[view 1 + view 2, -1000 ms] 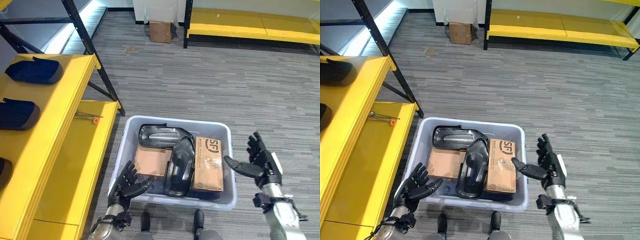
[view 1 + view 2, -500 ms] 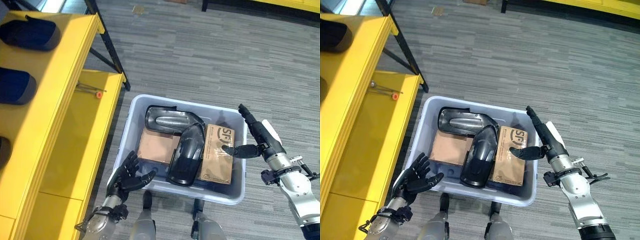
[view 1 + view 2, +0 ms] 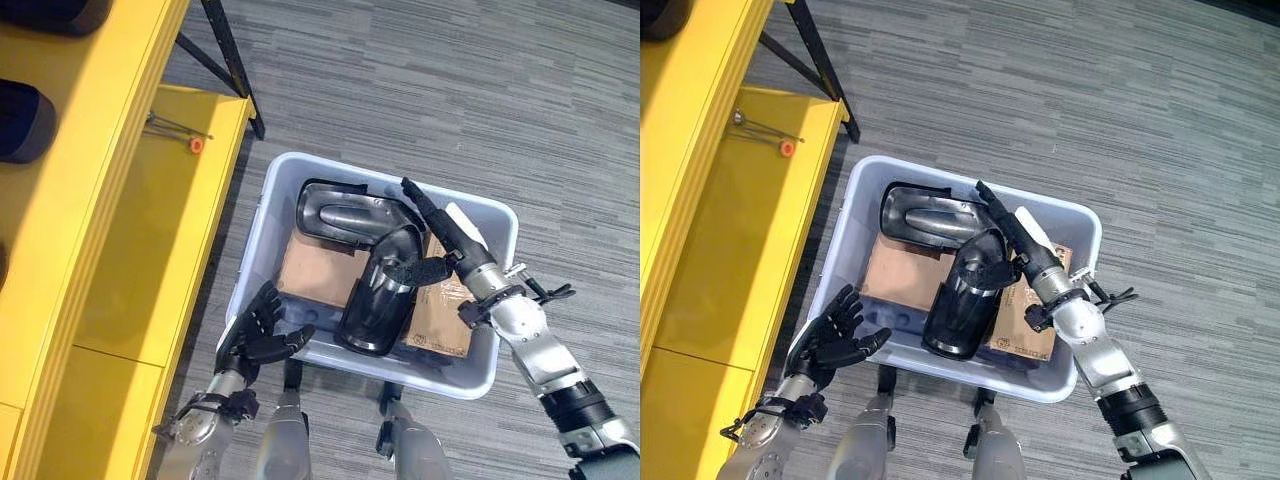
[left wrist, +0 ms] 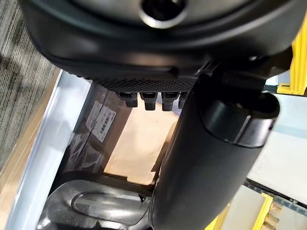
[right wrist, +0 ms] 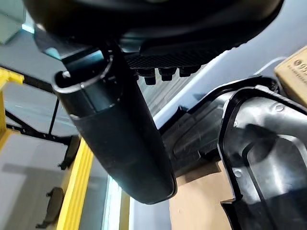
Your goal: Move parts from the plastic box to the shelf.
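While right robot hand (image 3: 447,233) spread over black part (image 3: 376,303), left robot hand (image 3: 262,335) relaxed beside plastic box (image 3: 262,215).

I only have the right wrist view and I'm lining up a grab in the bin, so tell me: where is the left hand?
Observer: The left hand is open at the near left corner of the plastic box, holding nothing.
Operator: What lies under my right forearm?
Observer: A cardboard box, lying flat beside the black part that the open right hand reaches its thumb over.
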### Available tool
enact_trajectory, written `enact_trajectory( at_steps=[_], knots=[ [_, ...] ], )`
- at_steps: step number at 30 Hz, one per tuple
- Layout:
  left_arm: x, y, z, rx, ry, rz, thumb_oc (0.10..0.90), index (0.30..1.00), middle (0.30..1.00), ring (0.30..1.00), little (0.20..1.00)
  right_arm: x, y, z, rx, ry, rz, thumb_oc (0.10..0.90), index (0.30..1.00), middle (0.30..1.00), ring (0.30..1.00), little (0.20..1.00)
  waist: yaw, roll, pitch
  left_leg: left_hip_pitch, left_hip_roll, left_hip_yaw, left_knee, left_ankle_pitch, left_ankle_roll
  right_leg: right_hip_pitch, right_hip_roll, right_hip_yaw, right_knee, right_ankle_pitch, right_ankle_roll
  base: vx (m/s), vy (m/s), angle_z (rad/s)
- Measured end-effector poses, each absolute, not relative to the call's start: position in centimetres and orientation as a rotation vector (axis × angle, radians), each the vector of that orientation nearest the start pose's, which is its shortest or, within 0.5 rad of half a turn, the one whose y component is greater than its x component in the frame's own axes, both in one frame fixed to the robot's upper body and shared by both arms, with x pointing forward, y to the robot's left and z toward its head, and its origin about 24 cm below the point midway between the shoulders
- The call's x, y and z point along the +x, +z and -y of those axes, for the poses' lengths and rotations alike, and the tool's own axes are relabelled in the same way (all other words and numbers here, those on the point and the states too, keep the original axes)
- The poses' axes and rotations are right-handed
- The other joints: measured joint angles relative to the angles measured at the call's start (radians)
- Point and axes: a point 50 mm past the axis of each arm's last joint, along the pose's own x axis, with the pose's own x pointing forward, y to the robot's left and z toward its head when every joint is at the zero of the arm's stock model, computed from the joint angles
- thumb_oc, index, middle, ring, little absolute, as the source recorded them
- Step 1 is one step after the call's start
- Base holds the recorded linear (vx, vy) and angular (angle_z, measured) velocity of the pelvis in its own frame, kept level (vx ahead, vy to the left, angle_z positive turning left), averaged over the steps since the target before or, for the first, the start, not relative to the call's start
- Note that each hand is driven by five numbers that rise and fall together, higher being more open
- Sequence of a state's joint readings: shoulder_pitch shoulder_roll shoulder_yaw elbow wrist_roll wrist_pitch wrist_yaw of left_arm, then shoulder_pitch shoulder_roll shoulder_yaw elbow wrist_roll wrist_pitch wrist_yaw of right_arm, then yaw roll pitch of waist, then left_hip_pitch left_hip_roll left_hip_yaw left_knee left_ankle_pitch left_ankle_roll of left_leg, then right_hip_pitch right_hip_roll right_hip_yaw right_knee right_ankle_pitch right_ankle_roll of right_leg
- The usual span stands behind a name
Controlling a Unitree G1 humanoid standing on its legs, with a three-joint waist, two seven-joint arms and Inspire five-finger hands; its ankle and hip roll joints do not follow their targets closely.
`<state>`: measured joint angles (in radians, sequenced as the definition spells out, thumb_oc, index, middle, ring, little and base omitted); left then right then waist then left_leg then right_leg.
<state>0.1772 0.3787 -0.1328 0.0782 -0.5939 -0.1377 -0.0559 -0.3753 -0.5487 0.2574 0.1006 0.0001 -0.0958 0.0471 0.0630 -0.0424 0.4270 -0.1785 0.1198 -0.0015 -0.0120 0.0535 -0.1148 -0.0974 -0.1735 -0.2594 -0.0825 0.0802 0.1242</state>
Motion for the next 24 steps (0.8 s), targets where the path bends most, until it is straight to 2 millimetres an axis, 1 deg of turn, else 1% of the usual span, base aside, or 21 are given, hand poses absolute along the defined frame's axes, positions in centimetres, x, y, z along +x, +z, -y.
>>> enact_trajectory(
  at_steps=[2,6,11,13,16,24],
  knots=[
    [20.9,0.4,-20.8,-0.249,-0.041,-0.154,0.900,1.000,1.000,1.000,1.000,31.5,12.5,16.4,-0.573,0.297,0.287,0.900,1.000,1.000,1.000,1.000,0.001,0.000,0.000,0.000,-0.001,0.001,0.000,0.000,0.000,-0.001,-0.001,0.001,0.000,0.000,0.000,0.00,0.000,0.00],
    [21.0,0.4,-20.7,-0.251,-0.042,-0.151,0.900,1.000,1.000,1.000,1.000,31.6,12.4,16.4,-0.586,0.276,0.280,0.900,1.000,1.000,1.000,1.000,0.011,0.002,0.001,0.000,-0.002,0.001,0.000,0.000,0.000,-0.001,-0.002,0.001,0.000,0.000,0.000,0.00,0.000,0.00],
    [21.1,0.5,-20.8,-0.249,-0.028,-0.150,0.900,1.000,1.000,1.000,1.000,31.7,12.3,16.2,-0.567,0.256,0.281,0.900,1.000,1.000,1.000,1.000,0.010,0.002,0.001,-0.020,-0.001,0.001,0.014,0.000,0.001,-0.019,-0.002,0.004,0.008,0.000,0.000,0.00,0.000,0.00],
    [21.1,0.5,-20.8,-0.249,-0.022,-0.151,0.900,1.000,1.000,1.000,1.000,31.5,11.7,16.0,-0.556,0.250,0.265,0.900,1.000,1.000,1.000,1.000,0.008,0.003,0.002,-0.032,-0.001,0.002,0.023,0.000,0.001,-0.031,-0.003,0.005,0.016,0.000,-0.001,0.00,0.000,0.00],
    [21.2,0.5,-20.9,-0.247,-0.003,-0.152,0.900,1.000,1.000,1.000,1.000,31.2,9.6,16.4,-0.545,0.233,0.179,0.900,1.000,1.000,1.000,1.000,0.010,0.008,0.006,-0.032,-0.001,0.001,0.024,0.000,0.001,-0.031,-0.004,0.004,0.020,0.000,-0.001,0.00,0.000,0.00],
    [21.2,0.4,-20.9,-0.247,-0.002,-0.153,0.900,1.000,1.000,1.000,1.000,30.1,7.5,16.7,-0.518,0.223,0.107,0.900,1.000,1.000,1.000,1.000,0.000,0.010,0.008,-0.032,-0.001,0.000,0.025,-0.001,0.001,-0.035,-0.004,0.005,0.029,0.001,-0.001,0.00,0.000,0.00]
  ],
)
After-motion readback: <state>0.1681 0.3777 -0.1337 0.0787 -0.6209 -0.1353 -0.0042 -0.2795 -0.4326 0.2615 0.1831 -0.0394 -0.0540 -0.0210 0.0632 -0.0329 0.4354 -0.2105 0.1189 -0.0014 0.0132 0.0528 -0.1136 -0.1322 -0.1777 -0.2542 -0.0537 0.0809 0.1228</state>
